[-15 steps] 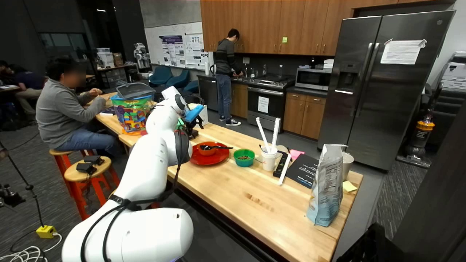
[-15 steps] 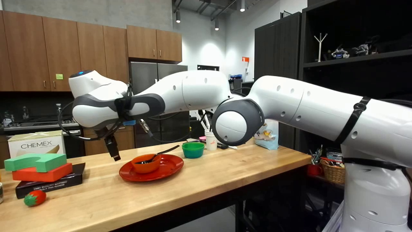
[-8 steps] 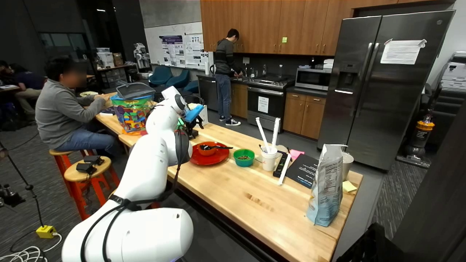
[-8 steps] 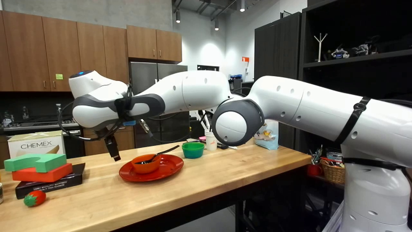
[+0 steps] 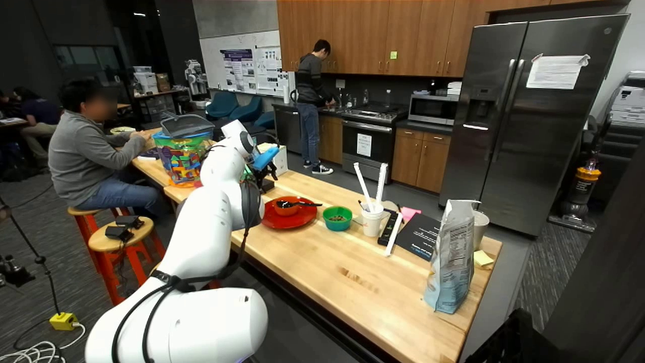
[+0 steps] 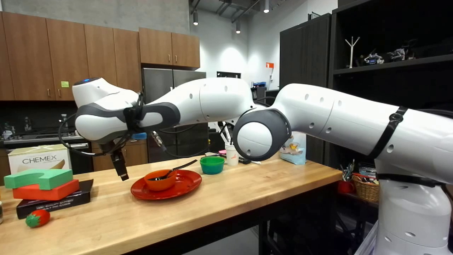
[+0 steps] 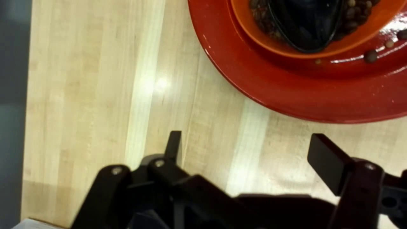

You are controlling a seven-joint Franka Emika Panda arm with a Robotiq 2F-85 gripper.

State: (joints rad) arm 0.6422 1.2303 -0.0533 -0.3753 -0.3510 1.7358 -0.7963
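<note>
Above the tabletop, the tool hangs in the wrist view with its jaws well apart. Near it lies a red plate, bearing an orange bowl in which a black spoon rests among dark bean-like pieces. Farther off, in both exterior views, stands a green bowl.

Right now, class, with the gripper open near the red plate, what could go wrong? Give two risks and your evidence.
The open gripper hangs near the rim of the red plate, so a low sideways move might knock it.
The black spoon juts out of the orange bowl; snagging its handle might tip the bowl and spill dark and tan pellets, some of which lie on the plate.
</note>
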